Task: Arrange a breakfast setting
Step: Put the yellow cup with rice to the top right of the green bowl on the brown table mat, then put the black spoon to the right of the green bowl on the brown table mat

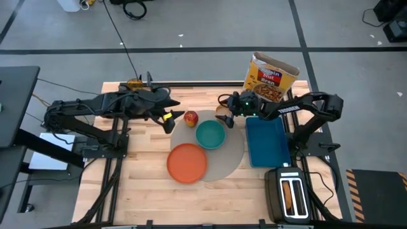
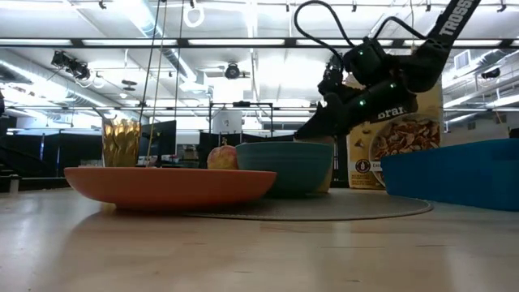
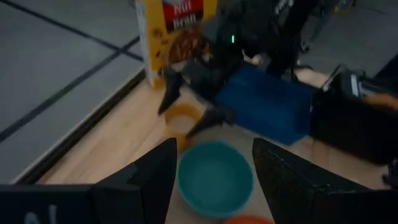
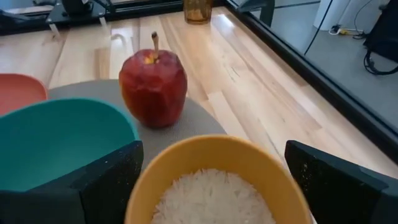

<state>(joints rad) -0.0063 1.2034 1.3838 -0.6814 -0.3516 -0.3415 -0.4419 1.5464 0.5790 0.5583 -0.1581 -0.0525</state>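
A round grey placemat (image 1: 226,159) carries an orange plate (image 1: 187,163), a teal bowl (image 1: 210,134) and a red apple (image 1: 191,117). My right gripper (image 1: 224,121) is at the mat's far edge, open near a small yellow cup (image 4: 214,186) with white filling. My left gripper (image 1: 170,122) is open and empty, just left of the apple. It looks across at the bowl (image 3: 214,177). The spoon does not show. My right gripper does not hold the yellow cup; its two fingers are wide apart. The fingers (image 3: 211,118) slant down from the table's right. The cup stands upright, mouth up. The bowl hides its base in the low view.
A blue tray (image 1: 267,141) lies right of the mat. A black toaster (image 1: 289,194) stands at the near right. A cereal box (image 1: 270,76) stands at the far edge behind my right gripper. An amber glass (image 1: 133,83) is at the far left. Bare wood lies near left.
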